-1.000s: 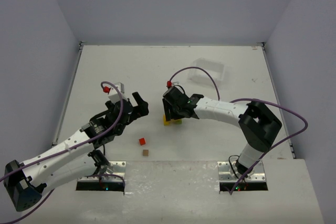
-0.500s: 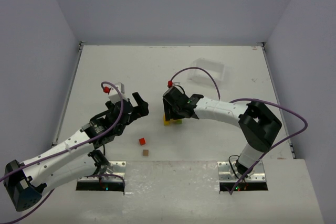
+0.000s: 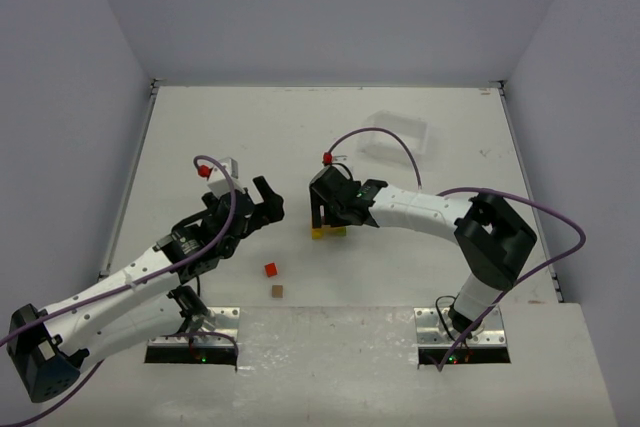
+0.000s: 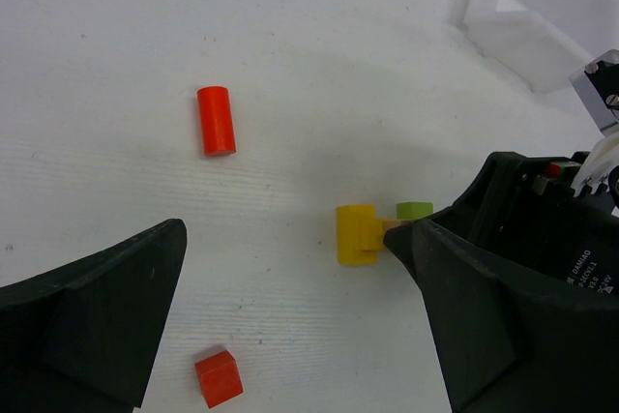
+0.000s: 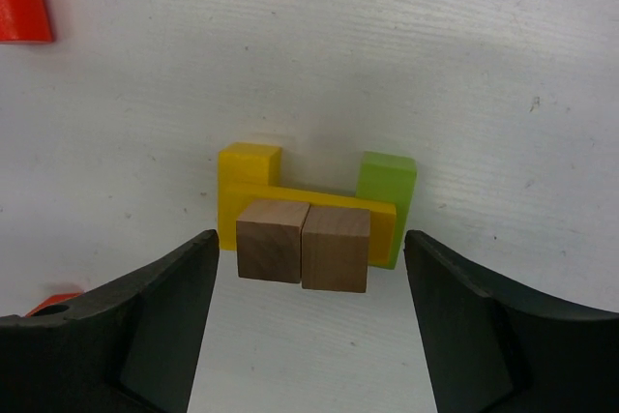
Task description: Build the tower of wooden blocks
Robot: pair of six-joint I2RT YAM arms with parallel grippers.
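Right end effector (image 5: 309, 239) released, straddling wood block tower (image 5: 314, 215), long axis finger to finger

A clear rectangular plastic tray (image 3: 395, 135) is seen resting on the white table (image 3: 250, 137), toward its far edge, right of centre.

The top external view looks down from above and behind the arm bases, far enough back to take in the whole white bench (image 3: 300, 137) and both arms. The left wrist view looks forward and down through the left pincer (image 4: 283, 231) from some way off; the wood block tower (image 4: 360, 233) lies ahead of it, slightly right. The right wrist view sits close above that tower, framed between the fingers of the right pincer (image 5: 309, 234). All three views share the tower.
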